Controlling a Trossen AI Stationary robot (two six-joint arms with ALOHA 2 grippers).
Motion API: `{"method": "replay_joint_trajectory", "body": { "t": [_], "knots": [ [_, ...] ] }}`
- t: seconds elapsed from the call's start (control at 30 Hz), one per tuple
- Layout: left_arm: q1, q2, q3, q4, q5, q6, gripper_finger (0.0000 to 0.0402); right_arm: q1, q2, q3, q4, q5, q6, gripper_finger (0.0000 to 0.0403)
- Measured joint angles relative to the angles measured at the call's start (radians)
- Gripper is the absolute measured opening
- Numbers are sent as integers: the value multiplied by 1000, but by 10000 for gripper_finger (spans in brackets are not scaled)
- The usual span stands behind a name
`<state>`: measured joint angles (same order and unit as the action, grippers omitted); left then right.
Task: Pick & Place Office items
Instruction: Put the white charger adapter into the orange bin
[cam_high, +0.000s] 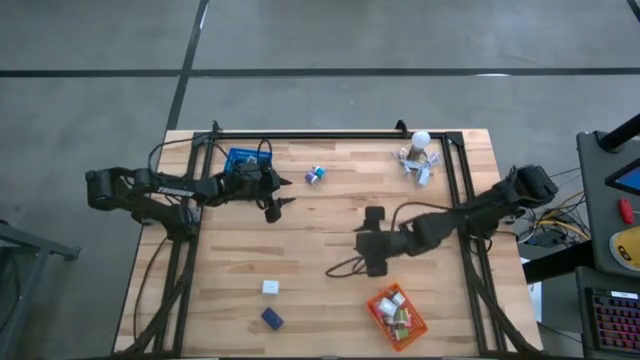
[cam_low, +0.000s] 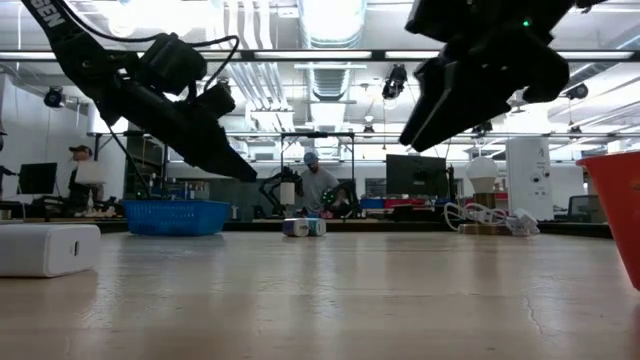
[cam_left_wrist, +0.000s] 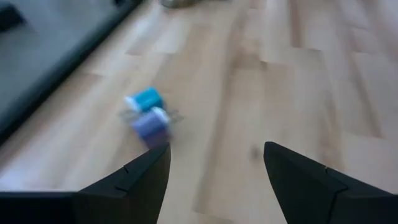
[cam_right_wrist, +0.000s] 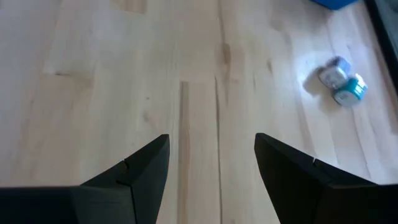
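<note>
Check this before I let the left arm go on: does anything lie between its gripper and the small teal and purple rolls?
Nothing visible. The left gripper, open and empty, hangs over bare wood beside the small teal and purple rolls.

Left gripper (cam_high: 277, 200) and right gripper (cam_high: 368, 240) hover (both agape).
</note>
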<state>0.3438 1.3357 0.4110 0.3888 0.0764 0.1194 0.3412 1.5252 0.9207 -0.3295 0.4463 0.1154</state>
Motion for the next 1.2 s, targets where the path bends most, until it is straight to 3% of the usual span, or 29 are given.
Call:
{"method": "replay_joint_trajectory", "body": {
  "t": [0.33,0.9,1.2],
  "knots": [
    [-75,-2,0,-134,124,-104,259,-116,0,-61,141,-264,-124,233],
    [-431,-201,-1,-374,104,-263,259,-95,0,-109,157,-268,-111,233],
    [-543,-227,-1,-442,79,-351,259,-91,0,-117,154,-268,-111,233]
  ]
}}
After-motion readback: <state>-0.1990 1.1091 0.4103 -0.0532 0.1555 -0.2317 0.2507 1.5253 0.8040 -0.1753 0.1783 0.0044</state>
